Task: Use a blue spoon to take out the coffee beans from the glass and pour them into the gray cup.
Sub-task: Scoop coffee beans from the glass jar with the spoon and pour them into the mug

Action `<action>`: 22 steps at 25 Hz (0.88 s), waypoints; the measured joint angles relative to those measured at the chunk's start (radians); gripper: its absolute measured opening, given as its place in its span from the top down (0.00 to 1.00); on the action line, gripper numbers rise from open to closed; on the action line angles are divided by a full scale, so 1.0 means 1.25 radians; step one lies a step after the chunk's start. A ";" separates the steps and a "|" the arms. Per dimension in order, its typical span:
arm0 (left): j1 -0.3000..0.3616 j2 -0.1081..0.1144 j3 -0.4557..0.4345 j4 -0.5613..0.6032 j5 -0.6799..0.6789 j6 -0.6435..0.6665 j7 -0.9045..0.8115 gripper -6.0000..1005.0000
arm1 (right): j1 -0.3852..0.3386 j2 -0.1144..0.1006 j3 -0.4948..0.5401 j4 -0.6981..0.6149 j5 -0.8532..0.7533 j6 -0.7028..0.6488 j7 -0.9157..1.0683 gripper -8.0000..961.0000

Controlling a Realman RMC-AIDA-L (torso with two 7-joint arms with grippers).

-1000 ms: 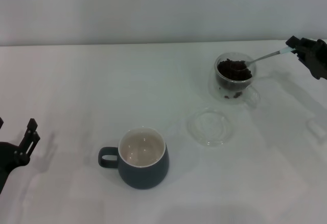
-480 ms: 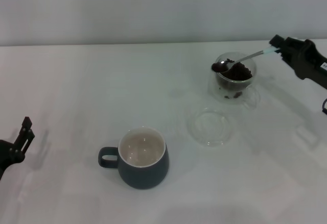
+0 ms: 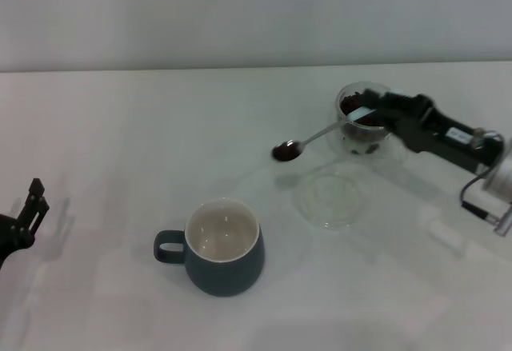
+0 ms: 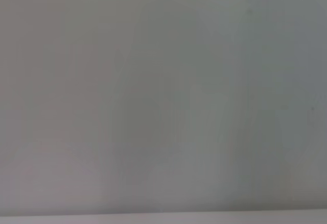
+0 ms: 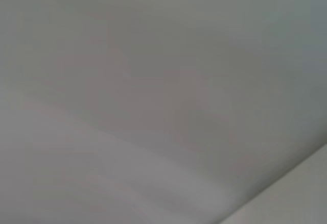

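While the right gripper point(image 3: 382, 111) clamps the handle end of the blue spoon point(image 3: 320, 135), the spoon's long axis runs from that grip, which sits over the glass point(image 3: 362, 124) near the right part of the tabletop's far edge, out and slightly down toward the middle of the tabletop. Its bowl is loaded with a small dark heap of coffee beans point(image 3: 285, 152) and hangs in the air, clear of the glass and just past the far-left rim of the clear saucer point(image 3: 330, 199). More beans remain in the glass behind the gripper.

What the coming move turns on is where the gray cup point(image 3: 223, 247) lies from that loaded bowl: nearer the front edge of the tabletop and a little further left, well apart, its cream inside bare and its loop handle pointing left. I judge that the bowl has to travel along roughly the line the spoon already points, but bending more toward the front edge, and stay level until it is over the cup's mouth; only then should it tip.

The right arm is plainly the nearer one. The left gripper point(image 3: 28, 211) sits parked at the tabletop's left edge, with its fingers apart and nothing between them. Both wrist views show only blank pale surface.
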 joint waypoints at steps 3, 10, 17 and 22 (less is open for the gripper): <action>-0.005 0.001 0.000 0.000 -0.002 -0.005 0.000 0.23 | 0.016 0.005 -0.041 0.004 0.001 -0.002 0.000 0.83; -0.016 0.002 0.000 -0.008 -0.002 -0.005 0.000 0.23 | 0.043 0.012 -0.105 0.000 0.004 -0.006 0.000 0.83; -0.026 0.001 0.000 -0.009 -0.003 -0.004 0.000 0.23 | 0.051 0.012 -0.137 -0.001 0.005 -0.022 -0.012 0.83; -0.027 0.002 0.000 -0.009 -0.003 -0.003 0.000 0.23 | 0.052 0.012 -0.156 -0.004 0.005 -0.025 -0.050 0.83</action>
